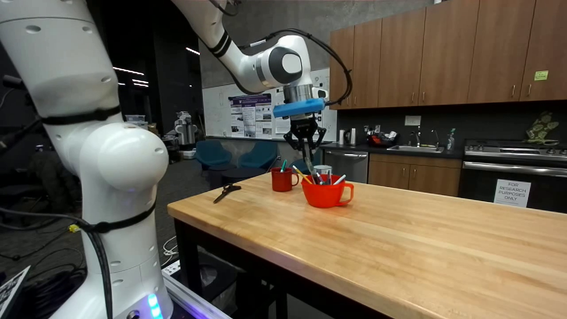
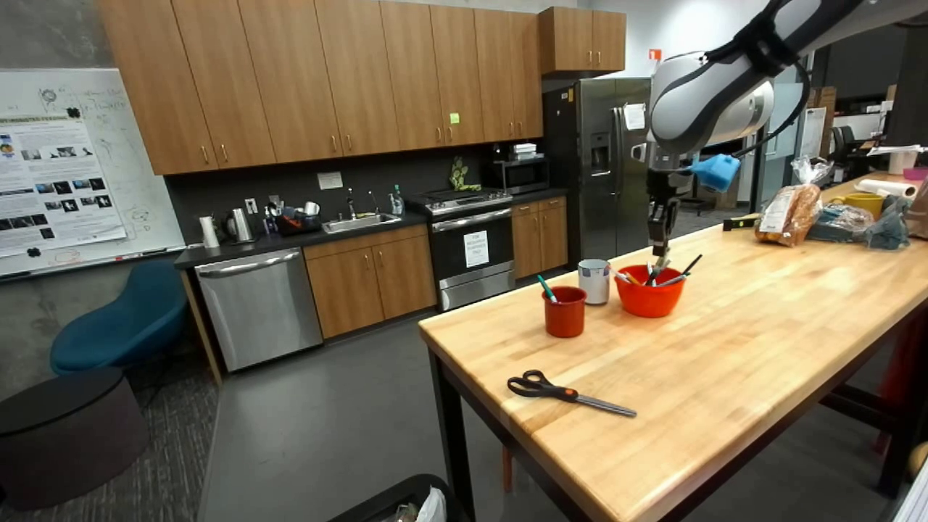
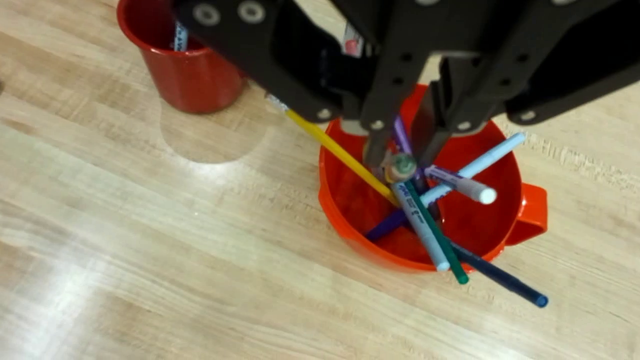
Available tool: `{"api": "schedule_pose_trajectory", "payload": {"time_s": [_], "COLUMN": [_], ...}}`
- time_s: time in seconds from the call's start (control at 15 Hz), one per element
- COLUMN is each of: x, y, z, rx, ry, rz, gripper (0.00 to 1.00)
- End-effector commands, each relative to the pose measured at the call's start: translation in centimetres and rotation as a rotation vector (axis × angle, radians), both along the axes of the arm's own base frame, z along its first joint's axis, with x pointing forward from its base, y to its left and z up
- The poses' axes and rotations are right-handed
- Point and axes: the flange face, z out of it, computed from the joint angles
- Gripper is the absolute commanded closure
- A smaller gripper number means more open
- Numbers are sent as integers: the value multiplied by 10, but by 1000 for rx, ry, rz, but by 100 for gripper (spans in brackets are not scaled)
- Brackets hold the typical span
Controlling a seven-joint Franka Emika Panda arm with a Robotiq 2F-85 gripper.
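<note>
The green-ended marker (image 3: 403,167), in the red bowl (image 1: 321,196) among other pens (image 3: 500,277), should be light, stiff and rather slick (smooth plastic, by its look), best held around mid-barrel. The gripper (image 3: 401,161), its fingers nearly together, seems clamped on its upper part. Its green end shows in the wrist view alone; bread (image 2: 785,214) appears only in an exterior view.

In an exterior view the bowl (image 2: 650,303) stands on the table (image 2: 725,362), markers (image 3: 421,227) and a pencil (image 3: 350,160) in it, the gripper (image 3: 401,156) above it. Just left of the bowl is a cup (image 2: 594,283); farther left, a mug (image 2: 564,319) holding a marker (image 2: 547,288). Scissors (image 2: 562,393) lie before the bowl, to its left; bread (image 2: 789,214), behind it, to its right.
</note>
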Motion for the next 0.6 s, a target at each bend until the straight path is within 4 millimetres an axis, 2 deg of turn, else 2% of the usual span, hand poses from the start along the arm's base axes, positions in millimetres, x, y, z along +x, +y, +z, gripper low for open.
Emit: {"api": "schedule_pose_trajectory", "payload": {"time_s": [0.0,0.2,0.4,0.53], "x": [9,11,14,18], "y": [3,19,45,67], "z": [3,16,27,27], "rx": [-19,-32,-52,-56], "ry": [7,-31,-45,-28], "rz": [-7,12,55,101], "gripper": [56,40,21,7]}}
